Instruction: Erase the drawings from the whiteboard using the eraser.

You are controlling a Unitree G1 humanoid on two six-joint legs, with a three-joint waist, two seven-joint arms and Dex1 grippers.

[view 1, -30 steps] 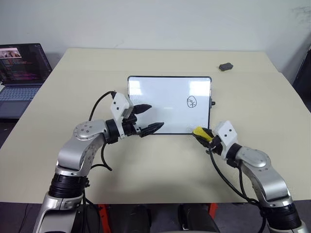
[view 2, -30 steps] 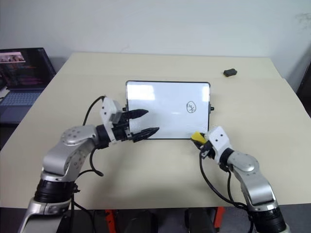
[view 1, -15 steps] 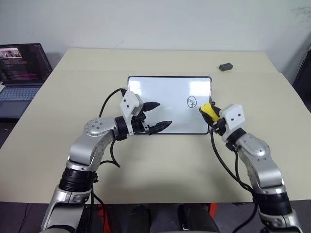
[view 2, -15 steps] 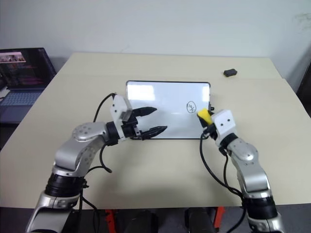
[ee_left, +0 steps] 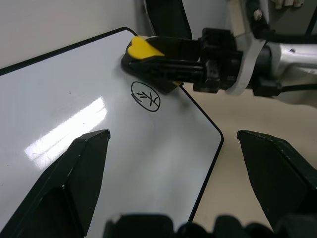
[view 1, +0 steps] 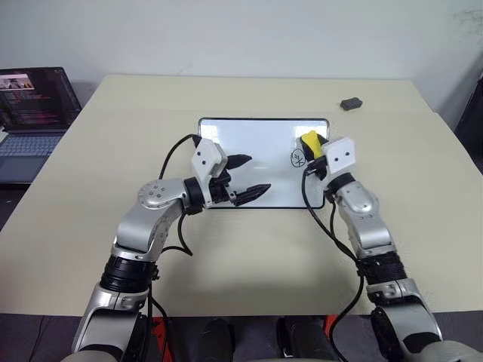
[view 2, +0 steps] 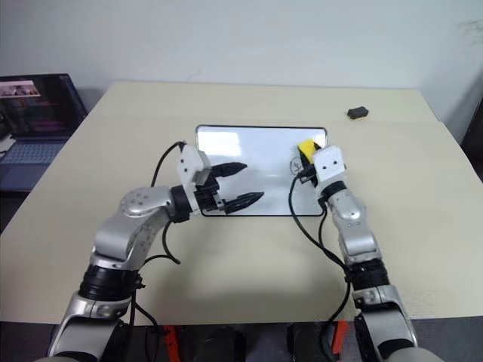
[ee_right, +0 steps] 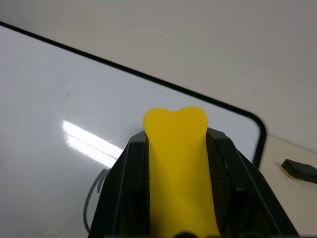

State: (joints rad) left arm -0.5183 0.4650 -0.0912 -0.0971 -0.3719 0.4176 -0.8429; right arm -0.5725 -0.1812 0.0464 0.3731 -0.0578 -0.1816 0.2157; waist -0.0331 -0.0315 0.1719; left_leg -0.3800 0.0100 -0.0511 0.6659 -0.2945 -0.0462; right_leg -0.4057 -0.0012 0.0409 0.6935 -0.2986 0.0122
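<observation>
Left wrist view showed the eraser [ee_left: 148,52] pinched between the right gripper's [view 1: 311,146] jaws, its yellow end poised over the board [ee_left: 74,99] just beside the one drawing [ee_left: 145,96] to be seen, a circled scribble. Whether the eraser touched the surface could not be told. The board lay flat near the middle of the table [view 1: 90,219], and the scribble sat towards its right short edge, about midway between the far and near edges. The left gripper [view 1: 249,175] hovered over the board's near edge with jaws spread and empty, perhaps ready to steady the frame. A dark grey object [view 1: 350,103] lay well apart near the table's far right corner, and a laptop [view 1: 34,113] stood off the left edge. The step in hand looked like bringing the eraser to the mark. Next, the eraser would need pressing flat onto the scribble and rubbing across it.
</observation>
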